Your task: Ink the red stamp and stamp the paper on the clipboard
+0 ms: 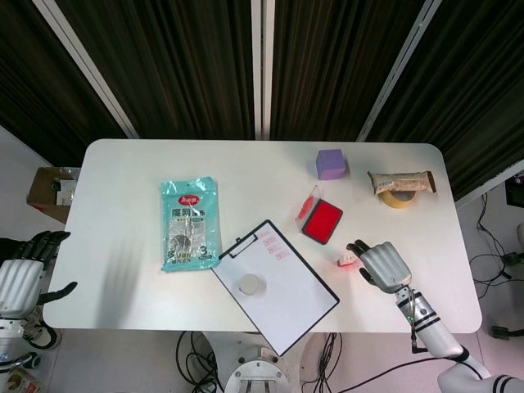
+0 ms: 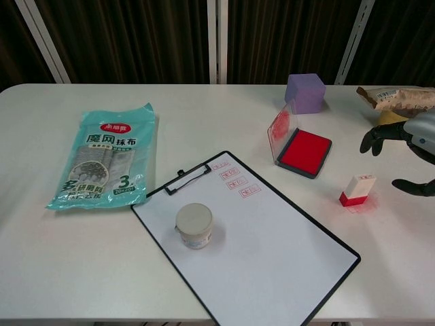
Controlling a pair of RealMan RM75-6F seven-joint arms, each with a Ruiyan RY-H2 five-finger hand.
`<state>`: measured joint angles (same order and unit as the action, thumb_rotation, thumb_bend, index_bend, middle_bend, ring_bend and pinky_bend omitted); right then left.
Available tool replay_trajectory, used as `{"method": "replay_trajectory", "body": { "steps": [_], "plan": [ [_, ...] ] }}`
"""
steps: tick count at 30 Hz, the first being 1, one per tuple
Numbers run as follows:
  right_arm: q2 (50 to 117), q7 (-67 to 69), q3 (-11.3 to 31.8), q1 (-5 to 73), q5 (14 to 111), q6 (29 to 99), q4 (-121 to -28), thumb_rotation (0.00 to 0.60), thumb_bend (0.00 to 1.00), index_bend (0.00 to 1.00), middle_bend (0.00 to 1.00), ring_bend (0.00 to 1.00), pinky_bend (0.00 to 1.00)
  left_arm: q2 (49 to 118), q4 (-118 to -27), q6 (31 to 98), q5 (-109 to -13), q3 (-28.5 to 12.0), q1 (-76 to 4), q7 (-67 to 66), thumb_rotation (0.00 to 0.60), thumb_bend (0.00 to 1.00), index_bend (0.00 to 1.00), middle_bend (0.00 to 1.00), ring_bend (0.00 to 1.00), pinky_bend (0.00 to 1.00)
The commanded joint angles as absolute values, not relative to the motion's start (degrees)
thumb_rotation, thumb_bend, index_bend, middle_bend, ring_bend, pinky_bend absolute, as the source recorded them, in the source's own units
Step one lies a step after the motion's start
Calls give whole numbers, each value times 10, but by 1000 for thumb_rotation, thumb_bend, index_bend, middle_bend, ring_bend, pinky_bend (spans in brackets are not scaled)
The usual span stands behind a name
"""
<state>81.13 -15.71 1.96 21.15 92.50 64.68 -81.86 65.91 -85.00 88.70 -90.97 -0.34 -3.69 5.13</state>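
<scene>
The red stamp (image 1: 347,261) (image 2: 357,189) with its white top stands on the table right of the clipboard (image 1: 275,285) (image 2: 245,238). White paper on the clipboard bears four red prints near the clip. The open ink pad (image 1: 321,219) (image 2: 305,151) lies beyond the stamp, lid raised. My right hand (image 1: 381,264) (image 2: 406,145) hovers just right of the stamp, fingers spread, holding nothing. My left hand (image 1: 20,277) hangs off the table's left edge, empty with fingers apart.
A small grey-lidded jar (image 1: 249,284) (image 2: 194,225) stands on the paper. A teal cloth packet (image 1: 189,223) (image 2: 103,163) lies at left. A purple cube (image 1: 331,164) (image 2: 304,92), a tape roll (image 1: 396,196) and a brown wrapper (image 1: 401,181) sit at back right.
</scene>
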Motion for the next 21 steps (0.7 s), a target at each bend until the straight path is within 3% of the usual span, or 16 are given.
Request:
{"method": "replay_trajectory", "body": {
  "steps": [1,6,21],
  "plan": [
    [830,-157,21,221,917,638,-800,600,233,352,361,802,1000,661,-846,885,-909,-3,-37,55,600,0,166,164,133,239],
    [857,-148,20,228,906,630,-767,600,233,414,406,809,1000,665,-839,888,-908,-3,-36,60,600,0,167,164,133,239],
    [897,-124,11,237,897,633,-711,600,237,417,424,813,1000,667,-831,890,-907,-3,-35,67,600,0,167,164,133,239]
  ]
}}
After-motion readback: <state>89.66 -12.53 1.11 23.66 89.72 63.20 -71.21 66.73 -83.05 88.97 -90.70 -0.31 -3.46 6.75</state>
